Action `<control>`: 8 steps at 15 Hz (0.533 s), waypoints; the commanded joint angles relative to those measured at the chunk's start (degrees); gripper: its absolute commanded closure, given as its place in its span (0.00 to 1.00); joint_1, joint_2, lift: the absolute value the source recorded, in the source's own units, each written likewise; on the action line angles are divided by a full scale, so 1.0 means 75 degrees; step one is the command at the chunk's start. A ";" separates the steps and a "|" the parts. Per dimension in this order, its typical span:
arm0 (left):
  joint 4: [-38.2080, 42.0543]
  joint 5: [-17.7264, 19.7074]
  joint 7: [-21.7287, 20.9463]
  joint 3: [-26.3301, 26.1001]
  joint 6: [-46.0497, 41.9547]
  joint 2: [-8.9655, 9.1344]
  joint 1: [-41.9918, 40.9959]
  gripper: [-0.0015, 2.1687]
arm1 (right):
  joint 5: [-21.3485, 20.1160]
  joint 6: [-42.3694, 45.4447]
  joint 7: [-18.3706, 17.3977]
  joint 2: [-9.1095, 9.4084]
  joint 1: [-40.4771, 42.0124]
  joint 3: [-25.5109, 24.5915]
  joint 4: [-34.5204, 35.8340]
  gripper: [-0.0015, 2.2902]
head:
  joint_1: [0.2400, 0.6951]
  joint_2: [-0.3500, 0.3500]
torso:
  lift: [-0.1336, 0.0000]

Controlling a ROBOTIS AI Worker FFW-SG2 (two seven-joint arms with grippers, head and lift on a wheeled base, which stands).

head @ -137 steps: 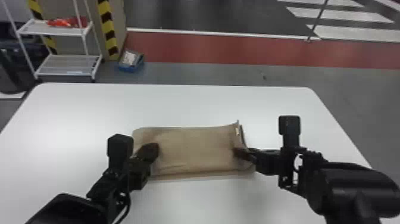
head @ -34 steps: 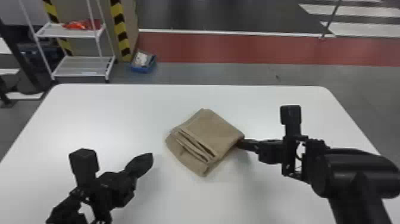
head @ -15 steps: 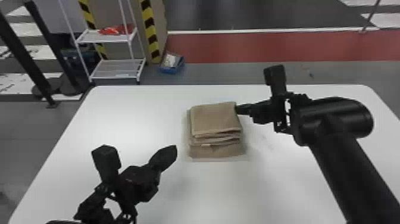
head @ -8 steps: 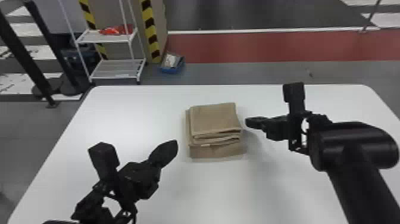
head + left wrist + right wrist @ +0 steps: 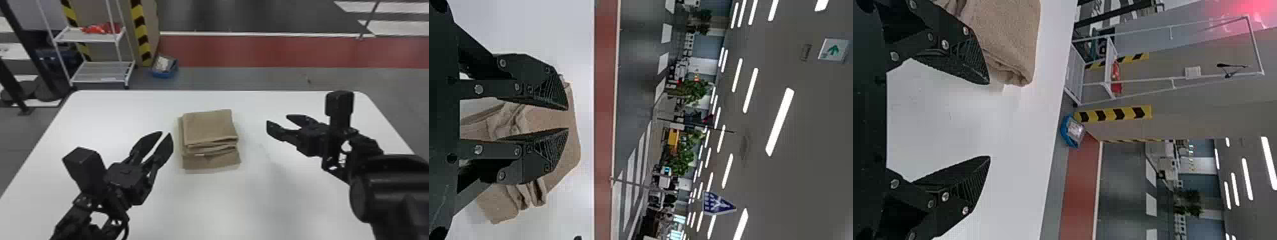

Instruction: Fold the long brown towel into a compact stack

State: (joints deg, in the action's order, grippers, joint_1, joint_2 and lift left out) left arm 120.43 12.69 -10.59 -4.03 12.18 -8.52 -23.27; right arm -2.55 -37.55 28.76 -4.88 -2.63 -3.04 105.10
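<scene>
The long brown towel [image 5: 209,127] lies on the white table [image 5: 105,110] as a small, thick block, a little beyond the table's middle toward the far edge. Its layers show on the near side, where the lowest one juts out past the top panel; a strip of it also shows along the left side.

The left gripper [image 5: 166,134] hangs just beside the towel's left side, its two fingers a modest gap apart with nothing between them. The right gripper [image 5: 277,119] is off the towel's right side, its fingers spread wide and empty.

The cloth looks light, soft and limp, with a coarse nap that should give the pads good grip; nothing about it is likely to break. The risk is slumping: pinching only the top panel would probably peel it off the stack. A hold deep enough to take in all layers, at the right or left side, seems safest, while the loose near edge suits a gentle tuck or pat.

There is bare table on the near side and between towel and right gripper for a straight withdrawal. The left side is tighter, so a sideways swing there could snag the projecting layer. The folding looks nearly complete, perhaps wanting only squaring.
</scene>
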 commanded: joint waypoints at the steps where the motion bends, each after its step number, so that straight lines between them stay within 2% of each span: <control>1: 0.0009 -0.0449 0.0380 -0.0412 -0.0786 0.0000 -0.0015 0.02 | 0.0011 0.0418 -0.0471 0.0006 0.0737 -0.0098 0.0788 0.02 | 1.00 0.45 | 0.07; 3: -0.0038 -0.0965 0.0790 -0.0682 -0.1372 -0.0012 -0.0085 0.03 | 0.0316 0.0863 -0.0741 0.0064 0.1405 -0.0298 0.1186 0.02 | 1.00 0.40 | 0.07; 5: -0.0061 -0.1562 0.1037 -0.0857 -0.1700 -0.0012 -0.0179 0.03 | 0.0972 0.2269 -0.0811 0.0099 0.2178 -0.0380 0.1432 0.02 | 1.00 0.38 | 0.07; 6: -0.0132 -0.1715 0.1271 -0.0881 -0.1840 -0.0012 -0.0202 0.03 | 0.1195 0.3090 -0.0975 0.0111 0.2612 -0.0333 0.1550 0.02 | 1.00 0.37 | 0.07; 8: -0.0249 -0.1715 0.1294 -0.0728 -0.1864 -0.0012 -0.0202 0.03 | 0.1394 0.3840 -0.1080 0.0158 0.3315 -0.0216 0.1901 0.02 | 1.00 0.37 | 0.07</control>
State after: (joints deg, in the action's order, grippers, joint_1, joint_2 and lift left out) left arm 119.11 0.10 -0.86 -10.22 -1.49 -8.61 -24.71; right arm 6.72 -13.30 20.83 -3.90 18.31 -5.24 117.45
